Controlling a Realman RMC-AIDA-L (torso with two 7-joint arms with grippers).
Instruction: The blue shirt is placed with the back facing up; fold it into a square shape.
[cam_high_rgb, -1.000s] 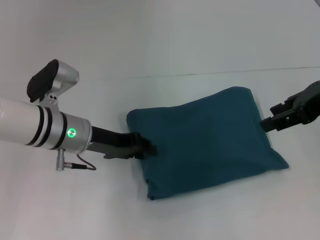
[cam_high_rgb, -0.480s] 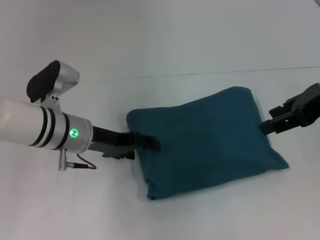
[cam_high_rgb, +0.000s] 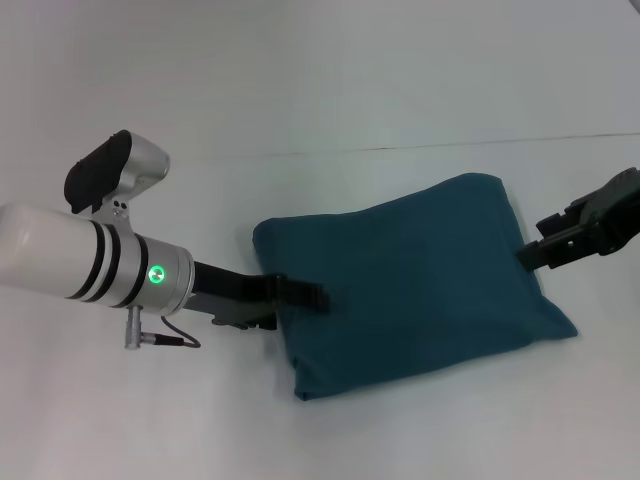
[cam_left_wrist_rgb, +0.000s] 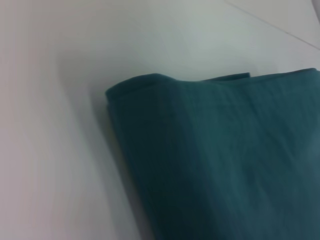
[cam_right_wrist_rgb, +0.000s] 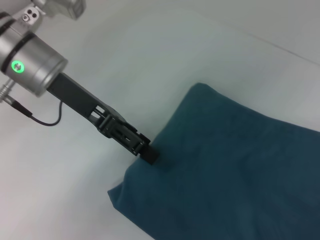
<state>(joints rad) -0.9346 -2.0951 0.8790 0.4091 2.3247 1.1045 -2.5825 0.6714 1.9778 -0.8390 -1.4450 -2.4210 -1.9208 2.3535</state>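
White worktop carries the dark teal-blue cotton shirt, folded squarish; my left fingers lie wide open on its edge, flattening it, while my right fingers, spread unreadable, touch the opposite edge.

Head view overhead; wrist views nearer shirt.

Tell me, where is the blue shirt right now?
The blue shirt lies folded on the white table, centre-right in the head view. The left gripper reaches over its left edge, and the right gripper sits at its right edge.
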